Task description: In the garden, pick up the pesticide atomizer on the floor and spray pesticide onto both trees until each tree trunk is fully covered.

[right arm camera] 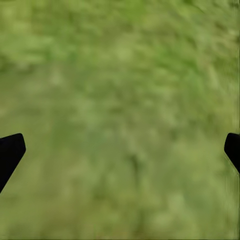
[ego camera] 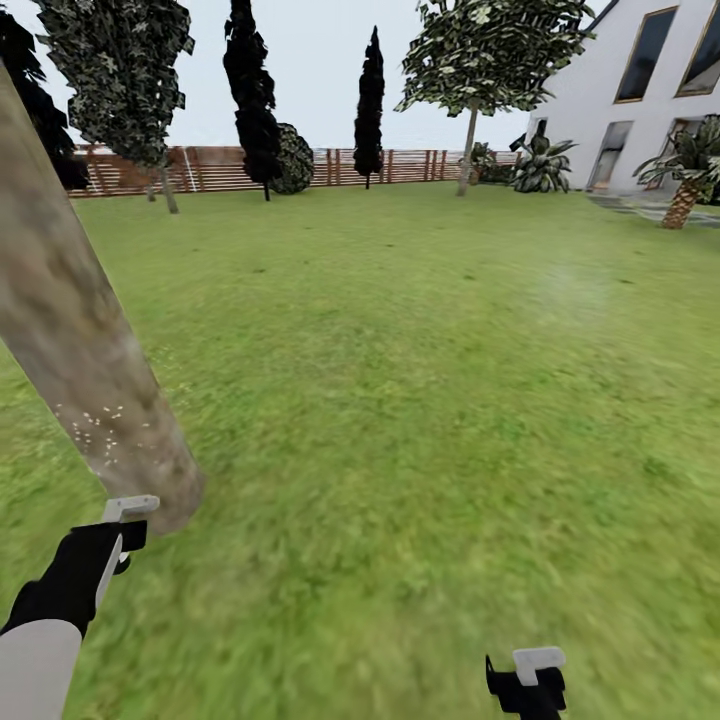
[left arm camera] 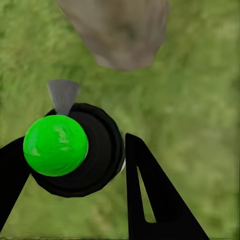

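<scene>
One gripper, my left (left arm camera: 75, 165), clamps the atomizer (left arm camera: 75, 150) beside the tree trunk (ego camera: 80, 360); my right gripper (right arm camera: 120, 150) hangs spread over grass (ego camera: 420, 400).

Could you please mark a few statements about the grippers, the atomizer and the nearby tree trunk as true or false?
1. The left gripper holds the pesticide atomizer. True.
2. The right gripper is shut on a second atomizer. False: its fingers are spread wide over bare grass.
3. The near tree trunk leans and carries pale specks low on its bark. True.
4. The atomizer's top is red. False: it is bright green on a black body.
5. A brown slat fence runs behind the lawn. True.
</scene>
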